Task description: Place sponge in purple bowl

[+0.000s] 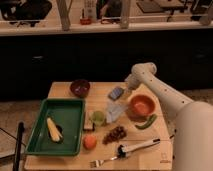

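Observation:
The sponge (116,93) is a small blue-grey block lying on the wooden table (65,89), right of the purple bowl. The purple bowl (80,87) is dark and round, and stands at the table's back left. My gripper (128,87) is at the end of the white arm (160,92), which reaches in from the right. It hangs just right of the sponge and slightly above it. The sponge lies on the table, apart from the bowl.
An orange bowl (142,105) stands right of the sponge, with a crumpled white bag (116,111) in front. A green tray (65,117) holds a corn cob (53,129). A green cup (97,118), grapes (116,134), an orange fruit (89,142), a green pepper (146,122), a brush (137,146) and a fork (105,160) lie nearer.

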